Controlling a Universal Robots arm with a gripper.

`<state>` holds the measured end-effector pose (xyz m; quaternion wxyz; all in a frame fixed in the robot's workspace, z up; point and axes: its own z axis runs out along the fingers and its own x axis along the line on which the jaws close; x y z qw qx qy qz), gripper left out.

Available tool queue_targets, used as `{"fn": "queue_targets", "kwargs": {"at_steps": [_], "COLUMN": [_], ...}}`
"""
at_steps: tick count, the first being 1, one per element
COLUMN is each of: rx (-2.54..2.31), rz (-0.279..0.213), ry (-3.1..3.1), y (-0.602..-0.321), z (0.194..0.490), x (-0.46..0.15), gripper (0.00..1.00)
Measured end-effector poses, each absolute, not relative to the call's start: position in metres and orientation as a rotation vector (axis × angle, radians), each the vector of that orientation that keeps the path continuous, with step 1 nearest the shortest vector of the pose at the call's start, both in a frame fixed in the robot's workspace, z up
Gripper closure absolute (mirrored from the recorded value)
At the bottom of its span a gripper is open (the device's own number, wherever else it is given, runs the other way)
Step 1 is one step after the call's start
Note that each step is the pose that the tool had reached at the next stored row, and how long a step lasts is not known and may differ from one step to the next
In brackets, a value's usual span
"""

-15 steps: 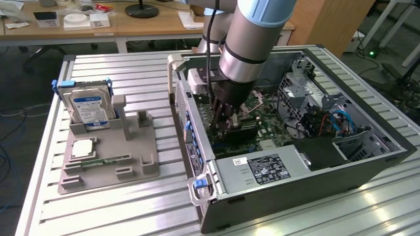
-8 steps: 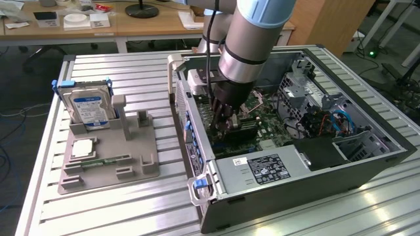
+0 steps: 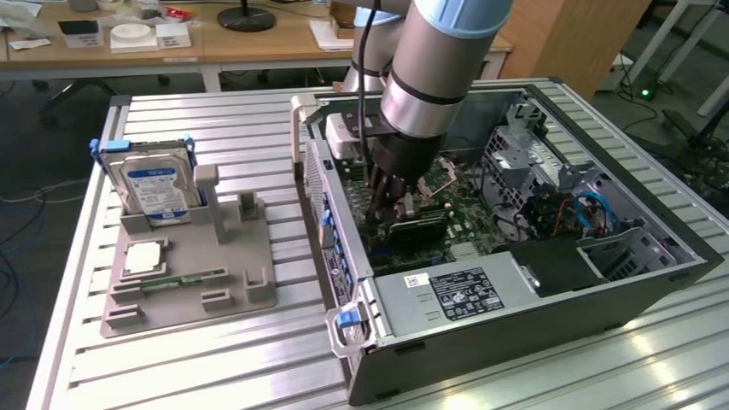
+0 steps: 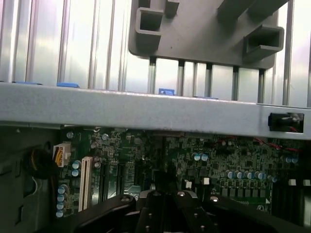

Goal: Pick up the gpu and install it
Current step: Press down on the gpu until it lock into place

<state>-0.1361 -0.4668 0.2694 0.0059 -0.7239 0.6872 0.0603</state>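
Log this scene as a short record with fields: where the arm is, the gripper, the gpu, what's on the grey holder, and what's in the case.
arm: reaching down into the open computer case
gripper: shut, low over the motherboard
gpu: standing on edge on the motherboard, right below the gripper; whether it is fully seated cannot be told
grey holder: on the slatted table, to the exterior view's left of the case
on the holder: hard drive upright, memory stick lying flat
in the case: power supply at the near end
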Motion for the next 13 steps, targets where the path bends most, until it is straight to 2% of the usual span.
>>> {"fn": "queue_targets", "kwargs": {"at_steps": [7, 13], "rx": [-2.254, -2.254], "rz": [0.156, 0.154], "ry": [2.137, 2.136], "y": [-0.4667, -0.4668], "z": [0.2694, 0.2694], "x": [-0.1354, -0.1353], "gripper": [0.89, 0.89]}}
